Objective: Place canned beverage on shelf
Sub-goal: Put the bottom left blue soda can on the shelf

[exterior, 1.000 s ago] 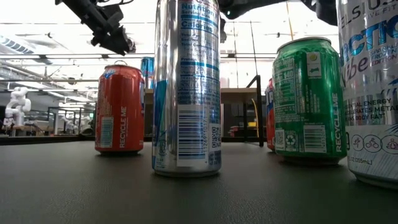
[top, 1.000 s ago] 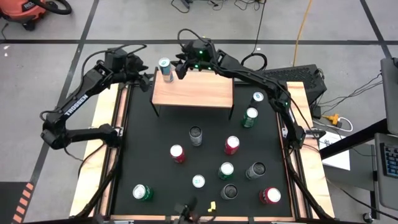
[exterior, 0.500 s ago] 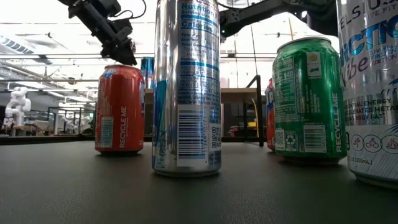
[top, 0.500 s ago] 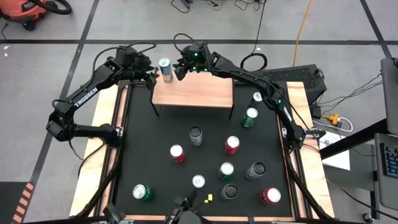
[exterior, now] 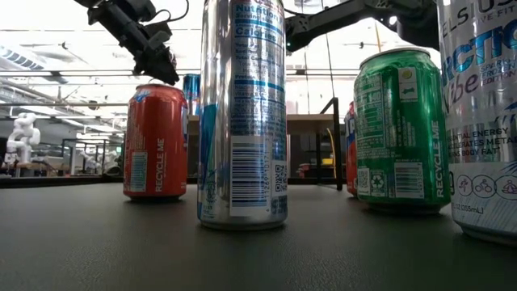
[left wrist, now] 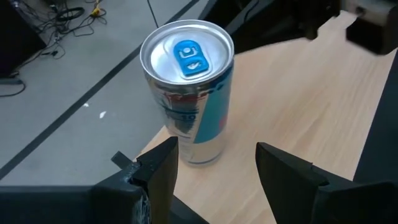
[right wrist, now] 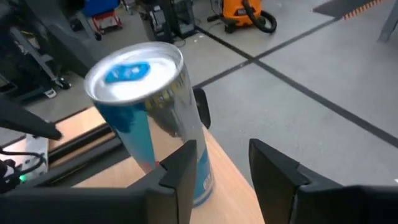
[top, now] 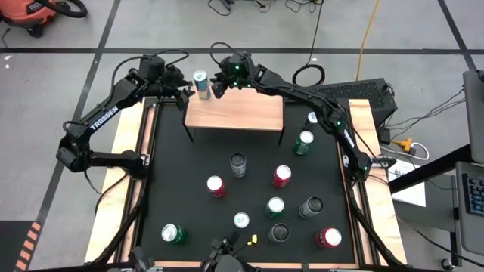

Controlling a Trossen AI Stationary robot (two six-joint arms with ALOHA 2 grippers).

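Grey workshop floor surrounds our black desk (top: pixel 189 219), where loose cans stand scattered: a red can (top: pixel 215 186), a green can (top: pixel 304 142) and several more toward the near edge. At the far end stands the shelf (top: pixel 236 112), a light-wood board on thin black legs, and the blue-and-silver can (top: pixel 201 85) stands upright at its far left corner, close to the edges. We judge that this exposed corner spot is why both arms gather there, each able to reach the can from its own side.

Our left gripper (top: pixel 180 89) sits just beside the can on the left; in the left wrist view its fingers (left wrist: pixel 163 171) stand apart, with the can ahead of them and not gripped. Our right gripper (top: pixel 217 83) sits just beside the can on the other side; in the right wrist view its fingers (right wrist: pixel 184 169) also stand apart, the can next to one of them, and we cannot tell whether that one touches it.

Compared with a second ago, the left gripper has moved only a little toward the can, the right gripper has shifted slightly closer to it, and its fingers have narrowed. The can itself has kept its corner place on the shelf, and the cans on the desk have not moved
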